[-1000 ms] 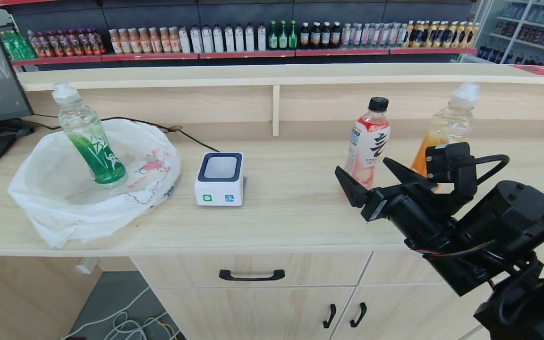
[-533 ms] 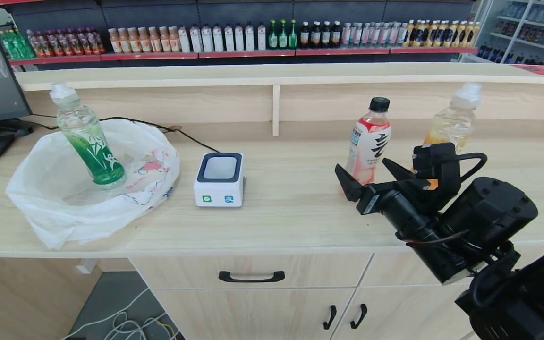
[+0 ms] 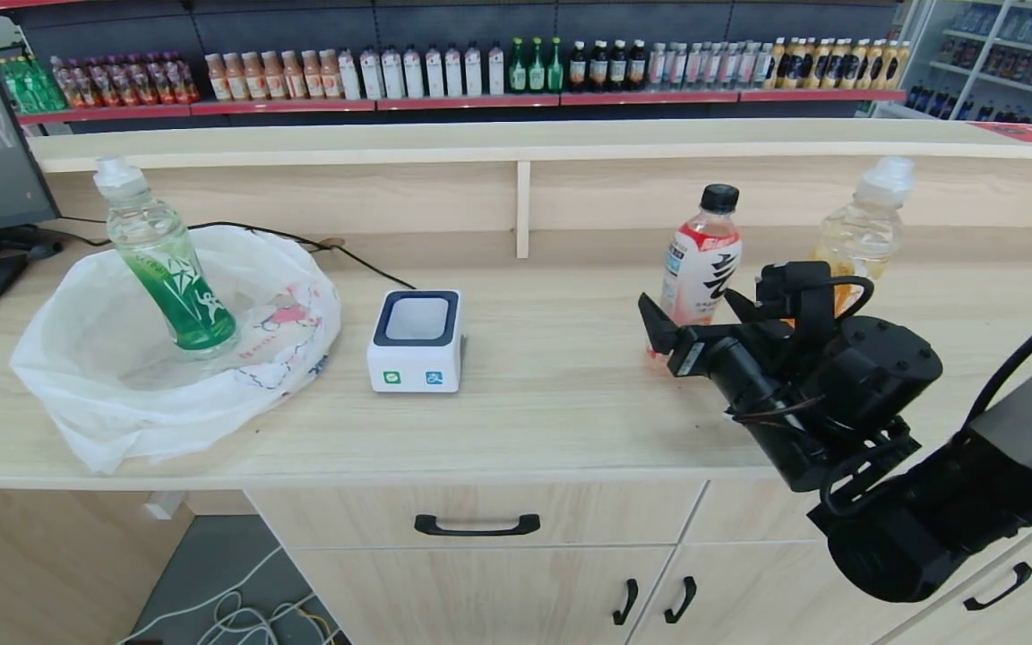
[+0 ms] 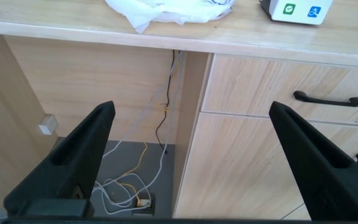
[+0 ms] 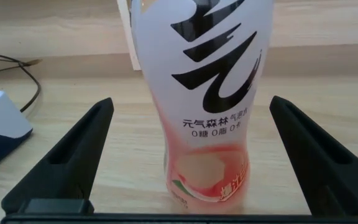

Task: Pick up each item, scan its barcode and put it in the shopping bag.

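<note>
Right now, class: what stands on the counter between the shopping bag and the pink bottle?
In the head view, the white barcode scanner stands between the shopping bag and the pink bottle, with bare counter either side.

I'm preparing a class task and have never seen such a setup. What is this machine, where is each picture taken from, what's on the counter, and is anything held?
It is a two-armed robot at a shop counter. The wide picture comes from its head camera; the other two from cameras on its wrists. On the counter stand a scanner, a shopping bag with a green bottle in it, a pink bottle and an orange bottle. The right tool is open around the pink bottle, not gripping. The left tool is open, low before the cabinets. Nothing is held.
</note>
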